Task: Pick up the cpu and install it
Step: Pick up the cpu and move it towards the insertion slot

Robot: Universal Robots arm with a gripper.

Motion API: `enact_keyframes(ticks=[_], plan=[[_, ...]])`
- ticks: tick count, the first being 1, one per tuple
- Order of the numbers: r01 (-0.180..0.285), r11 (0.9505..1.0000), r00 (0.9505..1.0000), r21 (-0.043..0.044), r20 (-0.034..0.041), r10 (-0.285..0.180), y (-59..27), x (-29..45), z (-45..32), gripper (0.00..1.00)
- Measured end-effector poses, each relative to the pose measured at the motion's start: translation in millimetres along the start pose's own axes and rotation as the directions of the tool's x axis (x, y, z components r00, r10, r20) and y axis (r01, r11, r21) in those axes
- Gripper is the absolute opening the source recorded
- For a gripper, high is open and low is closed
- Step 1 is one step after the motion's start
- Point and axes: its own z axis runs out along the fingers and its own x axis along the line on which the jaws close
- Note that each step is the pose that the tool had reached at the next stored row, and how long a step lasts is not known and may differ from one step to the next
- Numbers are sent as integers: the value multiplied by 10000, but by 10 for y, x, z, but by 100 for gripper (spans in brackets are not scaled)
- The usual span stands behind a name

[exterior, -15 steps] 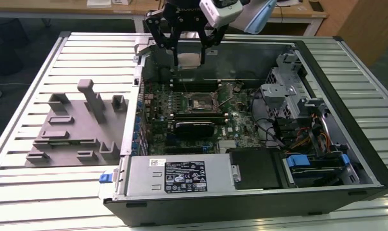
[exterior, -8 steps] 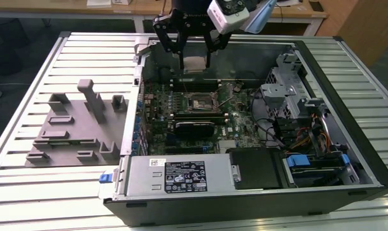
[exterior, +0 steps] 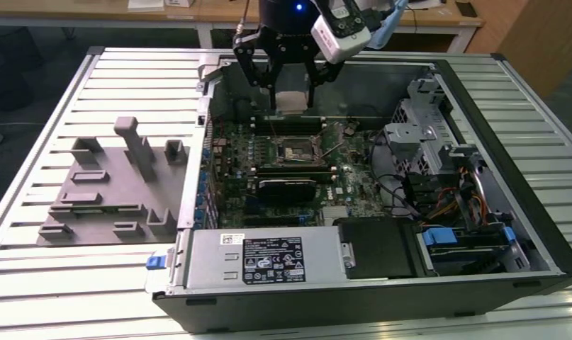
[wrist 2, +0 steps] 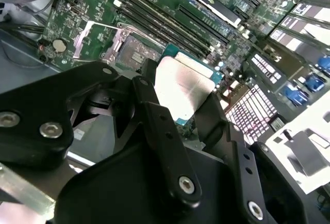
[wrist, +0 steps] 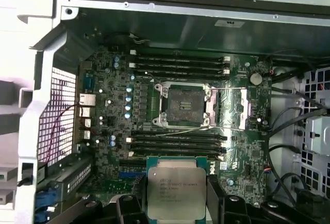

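The cpu (exterior: 290,102), a small square chip with a shiny silver top and teal-green rim, hangs in the air over the far part of the open computer case. My gripper (exterior: 290,88) is shut on the cpu, one black finger on each side edge. In both wrist views the cpu (wrist: 175,189) (wrist 2: 184,84) sits between the fingers (wrist: 127,206). The open socket (wrist: 184,106) on the green motherboard (exterior: 295,166) lies below and ahead of the chip, its metal load plate (wrist: 238,109) flipped aside. The socket (exterior: 294,149) is nearer the exterior view's camera than the chip.
The case wall (exterior: 205,142) stands at the exterior view's left; drive cage and cables (exterior: 437,177) at its right. A power supply (exterior: 262,258) fills the near end. Grey fixture blocks (exterior: 115,184) stand on the slatted table (exterior: 40,283) to the left. Memory slots (wrist: 178,64) flank the socket.
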Motion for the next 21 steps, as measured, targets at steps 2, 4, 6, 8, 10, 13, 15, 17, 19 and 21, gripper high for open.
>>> enact_keyframes(ticks=[2,4,6,8,10,13,15,17,19,21], plan=[[-2,10000,10000,5,0,2,0,-12,36,55],[-4,10000,10000,12,-1,4,-1,-25,73,55],[-7,10000,10000,15,0,7,-2,-37,111,55],[-9,10000,10000,21,0,9,-2,-50,147,55],[-12,10000,10000,27,-1,12,-3,-61,183,55],[-16,10000,10000,33,0,16,-4,-79,239,55],[-20,10000,10000,41,0,20,-6,-90,272,55],[-23,10000,10000,47,-1,23,-7,-102,303,55],[-32,10000,10000,51,-1,32,-8,-116,333,55],[-44,10000,10000,53,0,44,-9,-133,366,55]])
